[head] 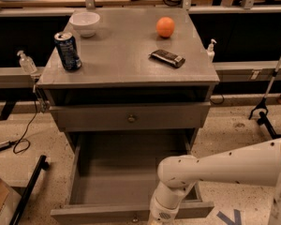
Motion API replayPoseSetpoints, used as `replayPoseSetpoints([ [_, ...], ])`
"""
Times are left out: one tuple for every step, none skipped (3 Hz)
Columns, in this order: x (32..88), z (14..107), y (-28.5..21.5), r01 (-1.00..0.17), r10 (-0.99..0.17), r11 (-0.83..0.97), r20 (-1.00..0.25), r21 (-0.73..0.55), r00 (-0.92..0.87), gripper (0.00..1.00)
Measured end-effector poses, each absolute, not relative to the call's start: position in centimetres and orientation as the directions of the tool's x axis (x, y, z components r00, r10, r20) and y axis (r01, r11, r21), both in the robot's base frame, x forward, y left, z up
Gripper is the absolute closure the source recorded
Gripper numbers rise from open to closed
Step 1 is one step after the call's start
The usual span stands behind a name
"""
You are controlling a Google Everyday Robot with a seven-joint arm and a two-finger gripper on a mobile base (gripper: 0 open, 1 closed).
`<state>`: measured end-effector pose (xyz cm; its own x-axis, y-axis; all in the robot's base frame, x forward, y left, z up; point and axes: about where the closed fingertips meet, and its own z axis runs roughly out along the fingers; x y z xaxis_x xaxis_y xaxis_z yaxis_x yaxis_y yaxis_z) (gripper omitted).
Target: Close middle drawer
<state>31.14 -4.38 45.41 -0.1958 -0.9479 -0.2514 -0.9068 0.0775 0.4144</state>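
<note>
The middle drawer [131, 213] is pulled far out of the grey cabinet [126, 74]. Its deep plain box is open and empty, and its front panel lies along the bottom edge of the view. My white arm [234, 165] comes in from the right and bends down over the drawer's front right part. My gripper [155, 219] is at the outer side of the front panel, just right of its knob [135, 218], and is mostly cut off by the bottom edge. The taller-fronted drawer [131, 118] above stands slightly out.
On the cabinet top stand a blue can [68, 50], a white bowl [85, 22], an orange [165, 26] and a dark snack bar [166, 58]. Sanitiser bottles [26, 62] hang at both sides. A black stand leg [30, 189] and a cable lie on the floor at left.
</note>
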Motion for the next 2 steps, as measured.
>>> replayPoseSetpoints([
  [31.0, 44.0, -4.1, -0.919, -0.952, 0.075, -0.246, 0.386, -0.181, 1.00],
  [31.4, 41.9, -3.4, -0.937, -0.951, 0.067, -0.263, 0.343, -0.164, 1.00],
])
